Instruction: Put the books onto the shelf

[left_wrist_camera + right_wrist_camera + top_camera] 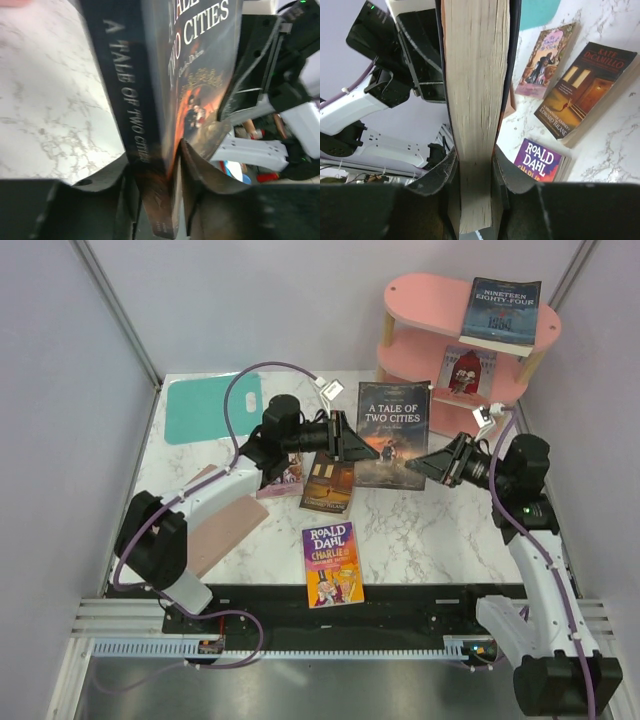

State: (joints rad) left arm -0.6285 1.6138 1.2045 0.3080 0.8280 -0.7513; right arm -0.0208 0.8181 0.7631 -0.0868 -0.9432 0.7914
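The dark book "A Tale of Two Cities" (393, 430) hangs roughly flat in the air between both arms. My right gripper (430, 462) is shut on its page edge (477, 100), both fingers pressed to the covers (475, 170). My left gripper (350, 440) straddles its spine (145, 125); one finger touches it and a thin gap shows at the other (160, 165). The pink shelf (420, 295) stands at the back right. It carries "Nineteen Eighty-Four" (500, 312) on top and a red-and-white book (468, 370) on the middle board. On the table lie the Roald Dahl book (333, 562), a brown book (328, 485) and a pink book (290, 475).
A teal mat (205, 405) lies at the back left and a brown cardboard sheet (225, 525) under the left arm. The right wrist view shows the Roald Dahl book (540, 157) and the brown book (585, 85) below the held one.
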